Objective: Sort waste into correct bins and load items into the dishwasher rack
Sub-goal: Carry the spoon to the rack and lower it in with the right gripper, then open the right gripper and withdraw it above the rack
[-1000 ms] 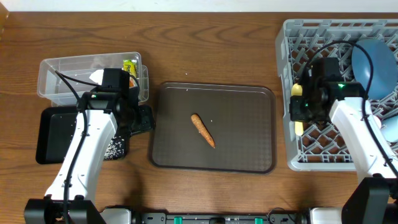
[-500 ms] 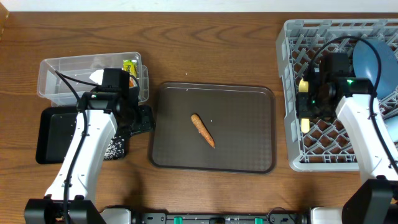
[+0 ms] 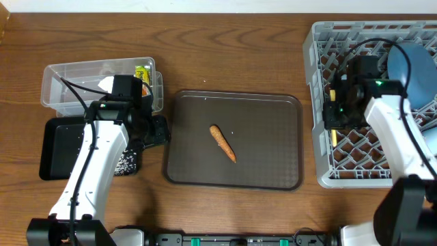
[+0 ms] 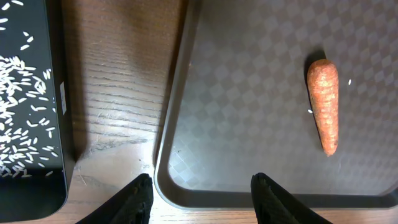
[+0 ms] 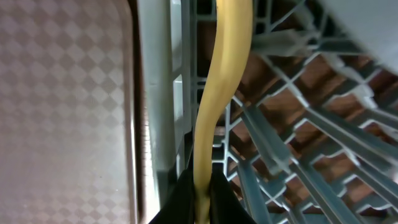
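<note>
We see 1 wooden table [image 3: 225, 55], mid-brown, strong dark grain running left-right. Pale strip [image 3: 205, 5] along far edge; we cannot tell wall or floor. Light even, from above; shadows soft, short.

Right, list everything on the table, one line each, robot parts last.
rack: one, grey, right side of the table
plate: one, blue, in the rack's far part
spoon: one, pale yellow, over the rack's left part
serving tray: one, brown, centre
carrot piece: one, orange, on the serving tray
clear tub: one, see-through, far left
wrapper: one, yellow-green, in the clear tub
tissue: white, in the clear tub, count hidden by the arm
black tray: one, near left
rice grains: many, white, in the black tray
left gripper: one, open, empty, over the serving tray's left rim
right gripper: one, shut on the spoon
</note>
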